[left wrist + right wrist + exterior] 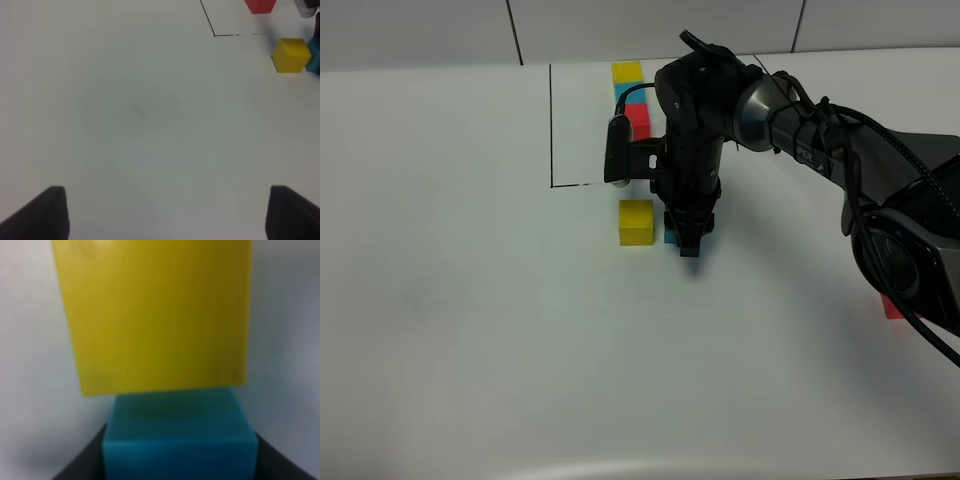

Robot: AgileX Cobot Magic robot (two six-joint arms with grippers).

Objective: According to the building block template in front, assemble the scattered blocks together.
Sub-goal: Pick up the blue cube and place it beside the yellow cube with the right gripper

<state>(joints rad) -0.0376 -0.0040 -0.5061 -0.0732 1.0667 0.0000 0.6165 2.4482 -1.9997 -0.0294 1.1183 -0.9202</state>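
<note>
Two scattered blocks, the yellow block (636, 221) and the cyan block (670, 236), lie side by side just outside the building block template (628, 75).
Right gripper (688, 243) holds the cyan block between its fingers, apparently to nudge it against yellow; left gripper (167, 215) hangs wide and empty.

Worktop: a plain white worktop (470, 330) is carrying everything.
Outline: a thin black outline (551, 125) is running across the far part of the surface and turning a square corner at its near left end.
Template: the building block template (634, 112) is sitting inside that outline as a straight row, yellow farthest, cyan in the middle, red nearest.
Yellow cube: the loose yellow cube (636, 221) is resting flat just outside the outline's near line.
Cyan cube: the loose cyan cube (671, 236) is lying just beside the yellow one, on its right; whether they are touching is unclear.
Red cube: the loose red cube (891, 307) is sitting well apart at the right edge, only partly showing.
</note>
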